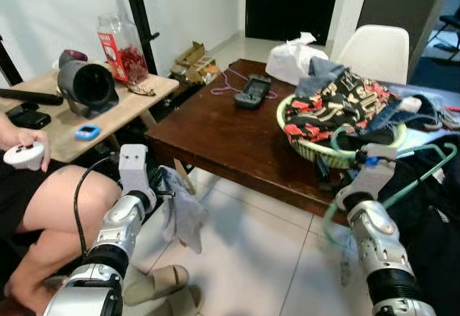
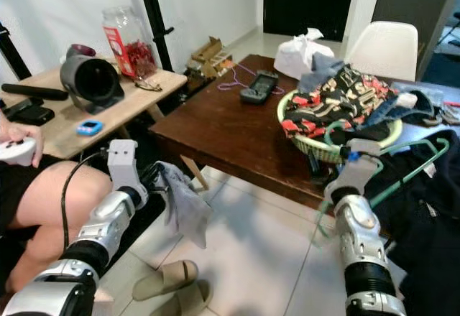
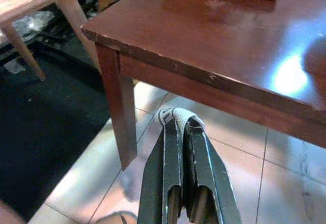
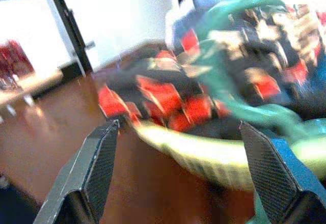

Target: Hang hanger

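1. The hanger (image 1: 420,176) is teal green, a thin plastic one.
2. The basket (image 1: 316,151) is pale lime green, and the garment (image 1: 338,104) piled in it has a busy black, red and cream print.
3. The big table (image 1: 230,133) is dark reddish-brown wood with a glossy top; the side table (image 1: 72,118) is light tan.
4. The cloth (image 1: 183,215) pinched in the left gripper (image 3: 179,119) is grey with a dark print.
5. The chair (image 1: 375,52) is white, the jar (image 1: 122,47) is clear with red stuff inside and a red label.

Laundry basket (image 1: 316,151) on the tabletop (image 1: 223,133) at right, clothes (image 1: 334,100) heaped in it; remote (image 1: 252,90) left of the basket; chair (image 1: 376,52) behind; hanger (image 1: 417,176) at the right edge; slippers (image 1: 154,284) on the floor (image 1: 251,258).
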{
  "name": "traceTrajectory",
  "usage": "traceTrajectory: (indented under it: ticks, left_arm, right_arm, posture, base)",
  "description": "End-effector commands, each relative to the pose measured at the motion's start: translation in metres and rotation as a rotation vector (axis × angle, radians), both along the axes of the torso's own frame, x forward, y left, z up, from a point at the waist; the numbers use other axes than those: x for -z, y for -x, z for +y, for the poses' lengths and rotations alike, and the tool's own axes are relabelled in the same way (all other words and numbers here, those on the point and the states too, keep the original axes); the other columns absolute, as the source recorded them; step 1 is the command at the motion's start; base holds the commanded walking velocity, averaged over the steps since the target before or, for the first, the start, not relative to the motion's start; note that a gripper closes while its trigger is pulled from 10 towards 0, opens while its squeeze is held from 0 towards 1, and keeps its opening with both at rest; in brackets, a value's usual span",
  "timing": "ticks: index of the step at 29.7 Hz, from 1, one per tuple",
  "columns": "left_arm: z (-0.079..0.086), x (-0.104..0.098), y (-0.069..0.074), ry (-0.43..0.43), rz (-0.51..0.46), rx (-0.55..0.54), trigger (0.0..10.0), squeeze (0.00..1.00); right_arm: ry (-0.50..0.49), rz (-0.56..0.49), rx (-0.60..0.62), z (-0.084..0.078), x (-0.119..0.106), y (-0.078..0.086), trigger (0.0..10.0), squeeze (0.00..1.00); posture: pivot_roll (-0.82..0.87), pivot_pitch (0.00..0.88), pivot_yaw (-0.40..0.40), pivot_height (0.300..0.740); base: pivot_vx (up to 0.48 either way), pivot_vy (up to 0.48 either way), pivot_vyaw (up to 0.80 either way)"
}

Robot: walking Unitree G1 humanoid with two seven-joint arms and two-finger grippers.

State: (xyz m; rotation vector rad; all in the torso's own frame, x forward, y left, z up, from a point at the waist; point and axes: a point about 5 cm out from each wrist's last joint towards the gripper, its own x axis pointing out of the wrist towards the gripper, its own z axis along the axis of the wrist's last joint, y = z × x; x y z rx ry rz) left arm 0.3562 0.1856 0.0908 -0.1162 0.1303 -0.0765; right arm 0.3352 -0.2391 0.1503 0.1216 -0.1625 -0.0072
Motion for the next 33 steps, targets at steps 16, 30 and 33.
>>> traceTrajectory:
  ticks: [16,30,33]
  left_arm:
    - [0.005,0.003,0.002,0.013,0.002,-0.019,10.0,0.0]
    - [0.005,0.002,0.002,0.02,-0.003,-0.021,10.0,0.0]
    - [0.005,0.002,0.002,0.021,-0.004,-0.02,10.0,0.0]
  right_arm:
    - [0.232,-0.025,-0.008,0.01,-0.028,-0.004,10.0,0.0]
    - [0.432,0.227,-0.021,0.009,-0.004,-0.004,10.0,0.0]
    - [0.449,0.253,-0.011,0.012,-0.006,-0.005,10.0,0.0]
  posture:
    - [0.0,0.0,0.045,0.74]
    - [0.0,0.004,0.042,0.74]
    - [0.0,0.006,0.044,0.74]
  base:
    - [0.0,0.0,0.0]
    - [0.0,0.0,0.0]
    - [0.0,0.0,0.0]
